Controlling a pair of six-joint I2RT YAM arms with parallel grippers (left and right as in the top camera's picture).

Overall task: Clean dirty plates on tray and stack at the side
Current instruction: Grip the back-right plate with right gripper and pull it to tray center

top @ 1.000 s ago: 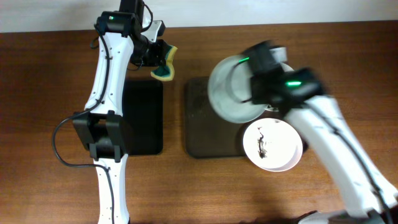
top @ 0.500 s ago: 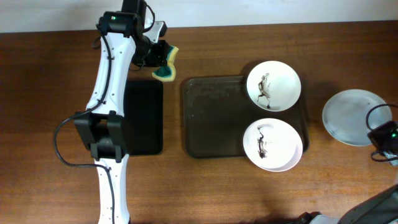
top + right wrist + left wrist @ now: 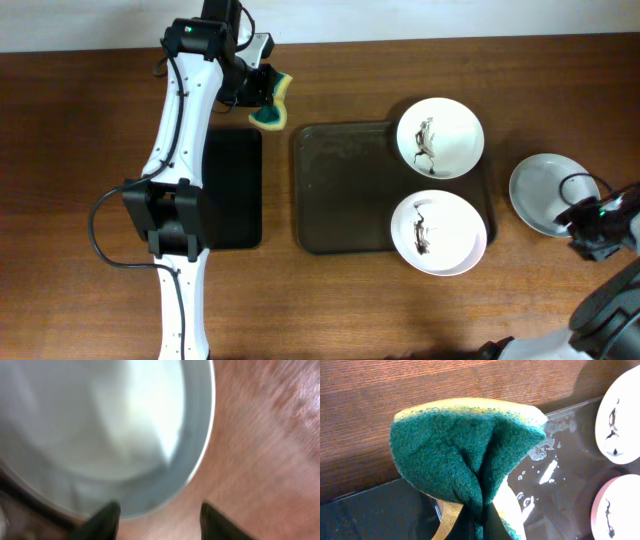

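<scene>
Wood-grain table [image 3: 60, 150] fills the overhead view. The right gripper [image 3: 590, 213] sits at the 4 o'clock rim of the clean plate [image 3: 540, 190], which lies flat on the bare wood at 3 o'clock from the tray [image 3: 340, 190]. In the wrist view its fingers stand apart with table showing between them. That view is badly blurred, so I cannot tell whether either finger touches the rim. The left gripper [image 3: 260, 90] is clamped on a folded sponge [image 3: 470, 455], green side out, hanging over the wood at 11 o'clock from the tray, just past the far end of the black tray [image 3: 235, 190].

Two smeared plates lie at the tray's right end. The far plate [image 3: 455, 140] is at 2 o'clock. The near plate [image 3: 455, 235] is at 4 o'clock, its edge overhanging the tray's rim.

The plates look stiff, glossy and light, probably slick where damp, and likely to chip if dropped. The thin raised rim is the only place two fingers can bite. The near plate's overhanging lip at 4 o'clock offers an easy hold, with room for a finger beneath. The far plate overhangs the tray's far rim, so a finger could slip under its edge there too. A firm pinch with the plate held level seems wise, since a shallow plate held at one edge will tend to swing.
</scene>
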